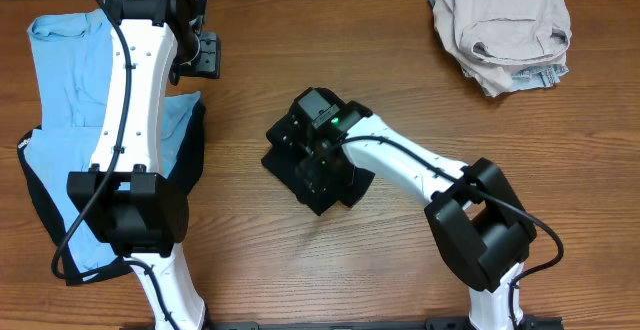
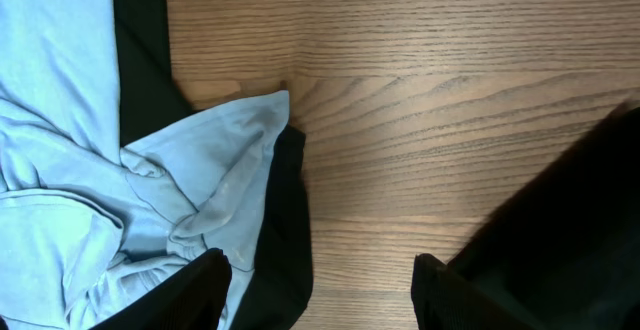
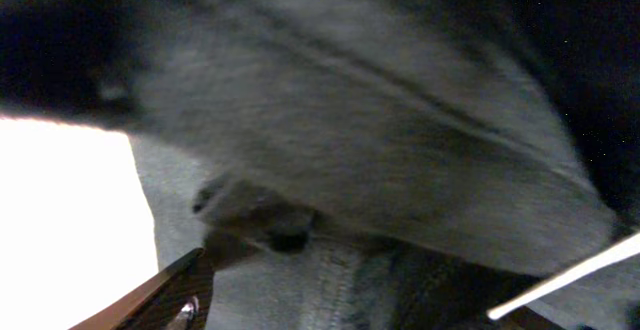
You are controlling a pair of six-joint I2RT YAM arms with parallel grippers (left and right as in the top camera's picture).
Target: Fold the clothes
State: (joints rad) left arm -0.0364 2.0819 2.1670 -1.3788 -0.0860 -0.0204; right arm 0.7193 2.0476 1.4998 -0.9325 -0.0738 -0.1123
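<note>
Bare table (image 1: 250, 80) lies open in a wide band between the light-blue T-shirt (image 1: 65, 80) spread at the left edge and the folded black T-shirt (image 1: 335, 195) at centre, and along the far edge up to the beige garment (image 1: 505, 30) heaped in the far right corner. The left arm (image 1: 130, 100) lies lengthwise over the left garments, and the left gripper (image 1: 200, 55) hangs beside their edge with its fingers spread over bare wood. The right arm (image 1: 420, 170) slants from the near right edge to the black T-shirt with the right gripper (image 1: 315, 160) down on it, blocking that approach; the near centre is open.
</note>
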